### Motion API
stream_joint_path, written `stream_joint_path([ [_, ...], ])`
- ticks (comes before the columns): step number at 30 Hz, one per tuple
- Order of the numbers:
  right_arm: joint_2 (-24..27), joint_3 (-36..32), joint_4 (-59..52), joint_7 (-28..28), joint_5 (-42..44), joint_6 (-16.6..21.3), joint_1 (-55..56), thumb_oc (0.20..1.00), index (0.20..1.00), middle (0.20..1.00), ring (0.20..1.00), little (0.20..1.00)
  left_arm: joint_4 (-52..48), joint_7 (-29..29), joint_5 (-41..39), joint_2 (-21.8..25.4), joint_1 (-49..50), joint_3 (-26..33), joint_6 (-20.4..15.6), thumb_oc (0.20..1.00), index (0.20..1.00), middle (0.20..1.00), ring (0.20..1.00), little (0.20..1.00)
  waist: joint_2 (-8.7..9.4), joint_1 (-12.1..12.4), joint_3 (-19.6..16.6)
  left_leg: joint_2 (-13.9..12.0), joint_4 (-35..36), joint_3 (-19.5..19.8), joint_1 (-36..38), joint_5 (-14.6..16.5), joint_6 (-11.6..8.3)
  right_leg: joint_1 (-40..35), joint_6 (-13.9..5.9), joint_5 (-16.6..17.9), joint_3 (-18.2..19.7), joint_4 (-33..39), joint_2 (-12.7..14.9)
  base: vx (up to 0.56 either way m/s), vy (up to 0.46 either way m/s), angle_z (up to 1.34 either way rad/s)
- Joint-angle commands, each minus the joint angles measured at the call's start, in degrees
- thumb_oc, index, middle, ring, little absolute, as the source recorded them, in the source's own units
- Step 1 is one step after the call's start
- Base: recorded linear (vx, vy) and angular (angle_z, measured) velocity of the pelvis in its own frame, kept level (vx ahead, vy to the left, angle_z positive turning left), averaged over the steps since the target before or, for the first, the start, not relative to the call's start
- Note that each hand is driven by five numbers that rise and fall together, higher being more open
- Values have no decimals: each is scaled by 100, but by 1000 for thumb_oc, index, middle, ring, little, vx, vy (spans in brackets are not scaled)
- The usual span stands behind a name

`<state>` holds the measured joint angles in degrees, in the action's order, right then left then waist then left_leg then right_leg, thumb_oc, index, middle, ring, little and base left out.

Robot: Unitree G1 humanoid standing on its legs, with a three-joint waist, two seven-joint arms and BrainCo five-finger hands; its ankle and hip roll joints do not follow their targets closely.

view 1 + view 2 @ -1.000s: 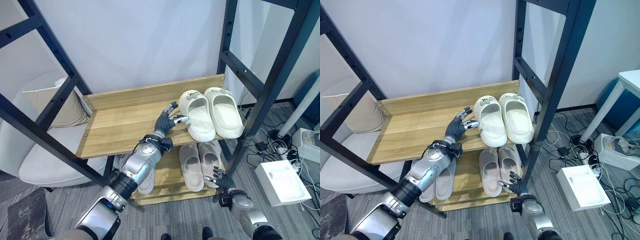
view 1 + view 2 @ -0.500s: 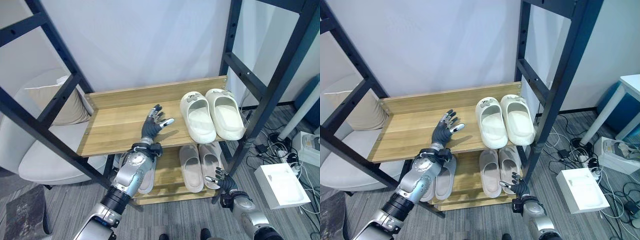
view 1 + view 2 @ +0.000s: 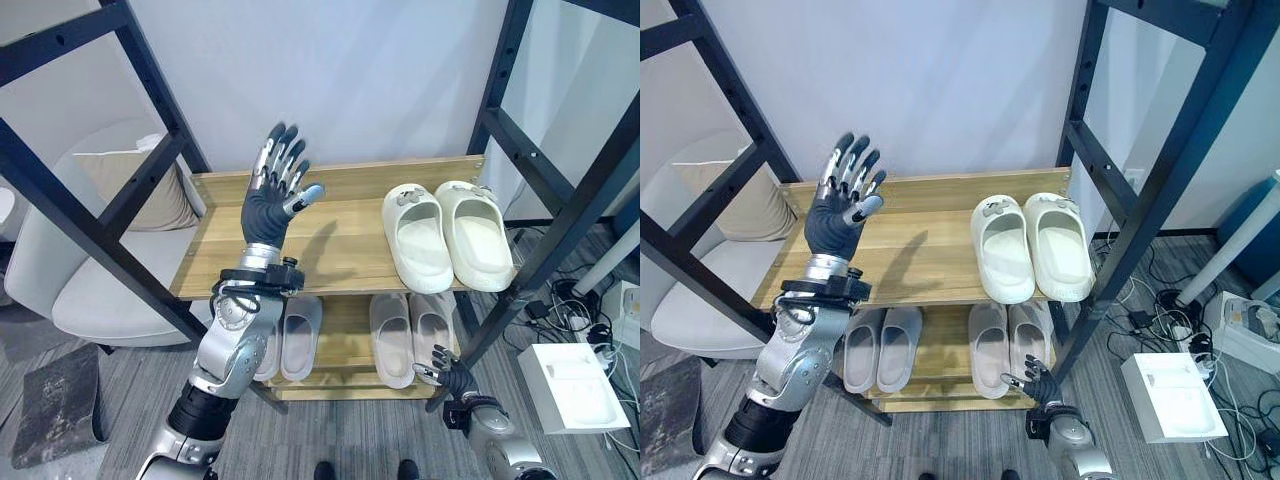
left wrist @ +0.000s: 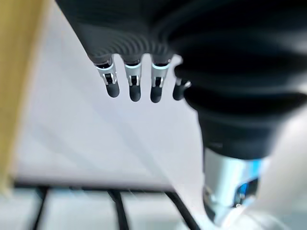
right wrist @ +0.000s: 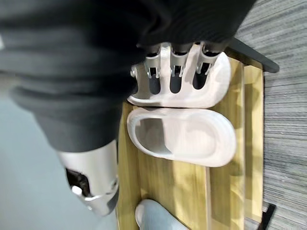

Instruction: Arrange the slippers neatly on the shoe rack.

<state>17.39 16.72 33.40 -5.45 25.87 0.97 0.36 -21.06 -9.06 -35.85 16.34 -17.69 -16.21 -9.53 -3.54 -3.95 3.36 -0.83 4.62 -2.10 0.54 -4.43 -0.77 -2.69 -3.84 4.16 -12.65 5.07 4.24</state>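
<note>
— Where's the left hand (image 3: 272, 198)?
— Up in the air above the shoe rack (image 3: 335, 245), fingers (image 3: 283, 158) spread straight, holding nothing.
— And the slippers?
— A white pair (image 3: 450, 235) sits side by side on the top shelf, well off to the thumb side of those fingers. Two grey pairs, (image 3: 878, 346) and (image 3: 1006, 345), are on the lower shelf.
— The right hand (image 3: 1035, 380)?
— Low by the rack's front corner, fingers relaxed, empty, just beside the nearer grey pair.

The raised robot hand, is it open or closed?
Open. The left robot hand is up above the top shelf, fingers spread straight, holding nothing.
</note>
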Motion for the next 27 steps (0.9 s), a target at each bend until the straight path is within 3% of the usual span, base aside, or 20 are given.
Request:
stream_joint_path([
  [1,-293,-180,154,185,-48,433,-295,1000,1000,1000,1000,1000,-547,933,-546,372,-124,-630,-70,1000,1000,1000,1000,1000,353,160,-16,107,38,161,332,518,-137,-294,-263,-566,-258,-7,-6,0,0,0],
  [4,-342,-160,217,226,-62,438,-340,1000,1000,1000,1000,1000,-805,1290,-780,450,15,-898,80,1000,1000,1000,1000,1000,361,184,-5,111,38,178,336,520,-132,-302,-259,-569,-268,-7,-5,0,0,0],
  [6,-377,-116,290,272,-98,456,-381,1000,1000,1000,1000,1000,-673,1669,-959,519,197,-1375,343,1000,1000,1000,1000,1000,356,194,9,109,38,200,331,524,-126,-301,-256,-584,-273,-7,-7,0,0,0],
  [8,-420,-76,362,309,-149,479,-413,1000,1000,1000,1000,1000,-580,2078,-370,935,-17,-1733,447,1000,1000,1000,1000,1000,339,179,8,104,37,194,339,539,-124,-303,-262,-596,-260,-7,-17,-3,19,4],
  [10,-308,-30,325,461,-177,485,-406,1000,1000,1000,1000,1000,-435,2503,-290,1244,-262,-2162,628,1000,1000,1000,1000,1000,302,120,8,104,34,162,353,545,-126,-306,-270,-593,-235,-7,-22,0,0,0],
  [14,-351,134,297,565,-330,485,-346,1000,1000,1000,1000,1000,371,2713,146,1295,190,-2586,666,1000,1000,1000,1000,1000,279,96,30,104,28,148,358,549,-115,-301,-265,-593,-217,-7,-29,-9,11,-5],
  [20,-338,241,101,569,-200,522,-250,1000,1000,1000,1000,1000,1837,2641,1518,1263,735,-3003,563,1000,1000,1000,1000,1000,268,23,86,98,16,120,367,550,-99,-282,-271,-585,-175,-24,-32,-8,4,-1],
  [23,-236,280,-193,583,-183,508,-65,1000,1000,1000,1000,1000,2609,2399,1897,1127,1113,-2835,557,1000,1000,1000,1000,1000,282,-6,104,95,15,101,372,548,-93,-273,-271,-577,-140,-26,-37,0,0,0],
  [27,-224,272,-451,531,-122,478,213,1000,1000,1000,1000,1000,4192,1790,2332,571,1749,-2241,533,1000,1000,1000,1000,1000,305,3,105,82,13,81,366,532,-88,-264,-266,-561,-122,-22,-35,-5,0,-3],
])
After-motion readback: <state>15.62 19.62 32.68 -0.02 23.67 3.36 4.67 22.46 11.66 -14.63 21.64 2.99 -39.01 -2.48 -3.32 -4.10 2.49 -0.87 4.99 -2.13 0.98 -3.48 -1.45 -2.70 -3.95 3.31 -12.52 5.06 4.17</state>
